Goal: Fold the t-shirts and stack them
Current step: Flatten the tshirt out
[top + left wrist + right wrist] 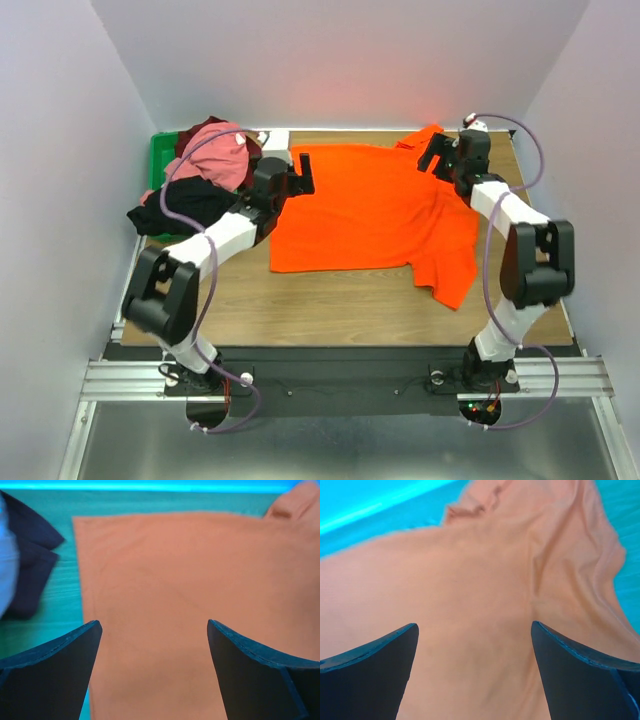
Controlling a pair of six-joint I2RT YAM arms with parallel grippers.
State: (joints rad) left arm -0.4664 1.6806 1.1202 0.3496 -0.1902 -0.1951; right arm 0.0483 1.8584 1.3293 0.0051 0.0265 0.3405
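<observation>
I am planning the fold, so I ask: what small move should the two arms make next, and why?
Probably bring the left gripper to the near-left corner and pinch the near edge of the orange t-shirt, keeping the right one open. It lies spread on the table, and the left gripper and right gripper hang open above it, holding nothing.

A spread t-shirt (370, 210) lies on the table (330, 300), a shirt heap (205, 175) at its left.
</observation>
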